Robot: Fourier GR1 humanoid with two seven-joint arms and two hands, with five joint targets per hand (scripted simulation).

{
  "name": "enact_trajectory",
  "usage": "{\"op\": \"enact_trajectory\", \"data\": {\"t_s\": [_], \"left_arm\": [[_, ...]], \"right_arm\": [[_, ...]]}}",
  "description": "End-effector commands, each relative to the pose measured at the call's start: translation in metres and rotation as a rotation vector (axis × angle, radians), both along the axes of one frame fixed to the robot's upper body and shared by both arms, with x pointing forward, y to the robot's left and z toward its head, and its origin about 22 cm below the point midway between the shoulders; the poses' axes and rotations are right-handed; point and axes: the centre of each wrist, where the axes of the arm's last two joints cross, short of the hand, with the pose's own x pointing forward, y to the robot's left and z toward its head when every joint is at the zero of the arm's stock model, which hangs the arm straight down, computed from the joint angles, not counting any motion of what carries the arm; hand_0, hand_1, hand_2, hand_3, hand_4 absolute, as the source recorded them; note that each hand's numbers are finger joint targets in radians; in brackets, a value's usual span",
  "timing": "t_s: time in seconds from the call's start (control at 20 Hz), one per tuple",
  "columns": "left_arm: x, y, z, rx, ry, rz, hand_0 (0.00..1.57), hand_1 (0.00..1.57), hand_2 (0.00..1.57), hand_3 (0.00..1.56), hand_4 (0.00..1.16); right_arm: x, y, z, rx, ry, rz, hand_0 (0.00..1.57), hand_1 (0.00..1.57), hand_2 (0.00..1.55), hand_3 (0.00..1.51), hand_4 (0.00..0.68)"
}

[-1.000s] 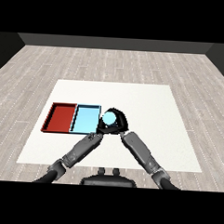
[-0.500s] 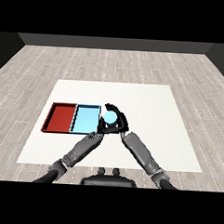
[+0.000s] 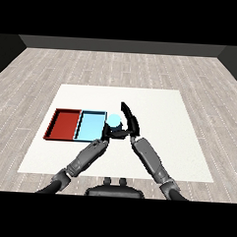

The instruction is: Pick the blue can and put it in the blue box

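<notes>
head view, near to far.

two grey forearms enter from the lower corners and converge toward the middle of the white table (image 3: 188, 144). the left forearm runs up and to the right; the right forearm runs up and to the left.

left hand (image 3: 106, 135): sits low, just below the right edge of the light blue tray, and shows only as a small dark shape at the end of the left wrist. cannot tell how its fingers are set.

right hand (image 3: 130, 123): black, raised just right of the can. fingers are extended, pointing up and away, with the thumb reaching left under the can, so the hand stands spread rather than curled. whether the thumb touches the can cannot be told.

blue can (image 3: 114, 121): pale blue, round top facing the view. it lies at the right edge of the light blue tray, between that tray and the right hand's fingers, overlapping the tray's right rim in the view. whether it rests on the table, on the rim, or is lifted cannot be told. no fingers are seen wrapped round it.

light blue tray (image 3: 90, 126): lies flat on the table, left of the can.

red tray (image 3: 64, 124): directly left of the light blue tray, sides touching.

beyond the table, grey plank floor (image 3: 118, 66).
</notes>
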Motion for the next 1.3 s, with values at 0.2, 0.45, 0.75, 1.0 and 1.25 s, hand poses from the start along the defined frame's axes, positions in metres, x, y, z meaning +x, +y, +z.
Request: {"op": "enact_trajectory", "data": {"t_s": [0.2,0.45,0.75,1.0,1.25], "left_arm": [[0.003,0.017,-0.009,-0.023,-0.001,0.071,1.57,1.57,1.57,1.48,1.15],[0.026,0.042,0.005,-0.006,-0.043,0.132,1.57,1.57,1.57,1.47,1.14],[0.049,0.096,0.038,0.079,-0.031,0.214,1.57,1.57,1.56,1.47,1.15],[0.058,0.127,0.015,0.147,0.057,0.295,1.57,1.57,1.57,1.48,1.13],[0.086,0.149,0.019,0.254,0.197,0.371,1.57,1.57,1.57,1.49,1.10]], "right_arm": [[-0.009,-0.054,0.037,0.189,-0.018,0.001,0.00,0.00,0.00,0.00,0.000],[-0.040,-0.088,0.041,0.275,-0.115,-0.049,0.00,0.00,0.00,0.00,0.000],[-0.046,-0.148,0.019,0.302,-0.111,-0.190,0.00,0.00,0.00,0.00,0.000],[-0.047,-0.162,0.023,0.292,-0.128,-0.214,0.00,0.00,0.00,0.00,0.000],[-0.042,-0.154,0.017,0.299,-0.087,-0.230,0.00,0.00,0.00,0.00,0.000]]}}
